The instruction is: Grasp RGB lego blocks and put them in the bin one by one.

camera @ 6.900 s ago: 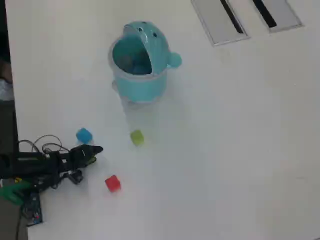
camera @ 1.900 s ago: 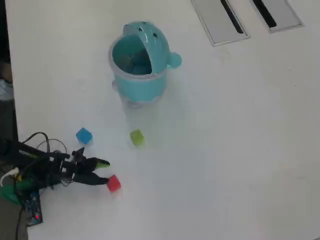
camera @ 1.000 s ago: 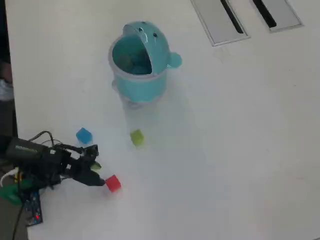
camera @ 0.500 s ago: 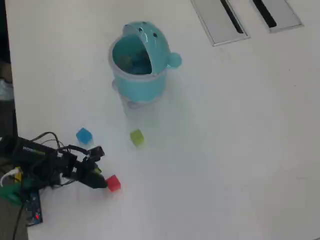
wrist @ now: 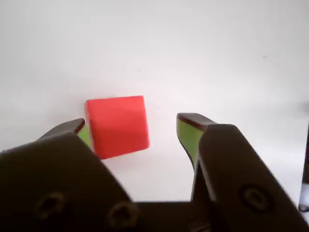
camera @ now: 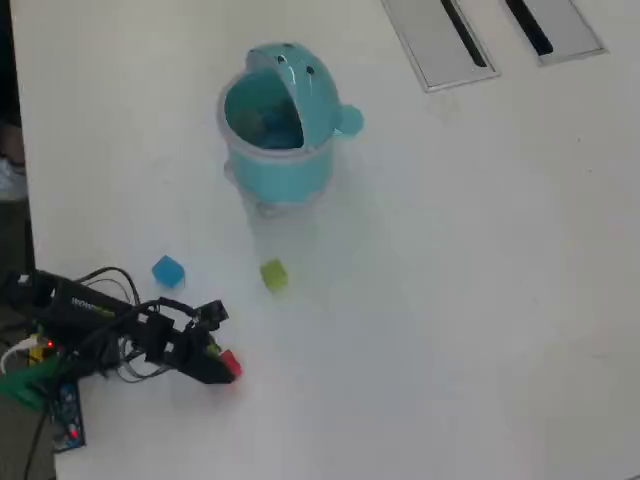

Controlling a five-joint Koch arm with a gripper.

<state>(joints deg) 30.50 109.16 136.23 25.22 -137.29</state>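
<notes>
- The red lego block (wrist: 117, 125) is a small smooth cube of matte plastic with soft edges, sitting slightly turned between my two jaws in the wrist view; in the overhead view only a sliver of it (camera: 229, 361) shows at the tip of my arm, low and left on the table.
- My gripper (wrist: 133, 131) is spread wide: the left finger (wrist: 67, 129) sits right against the block's left face, though I cannot tell if it touches, while the right finger (wrist: 189, 133) stands clear of the block with bare table showing between them. I have hold of nothing.
- My fingers are dark moulded plastic with yellow-green pads on their inner faces, and screw heads show on the bodies near the camera.
- The light blue block (camera: 167, 271) lies just beyond my arm, to the far left of the red one, and the yellow-green block (camera: 273, 275) sits apart to the right of the blue one; both are small cubes, free on the table.
- The bin (camera: 277, 125) is round, turquoise and glossy, standing well apart on the far side of the blocks, its domed lid tipped back with two dark eye dots and a small knob on its right side.
- The table (camera: 470, 300) is plain white and smooth; two grey slotted panels (camera: 490, 30) are set into its far right corner.
- Black cables (camera: 100, 300) loop around my arm near the table's left edge.
</notes>
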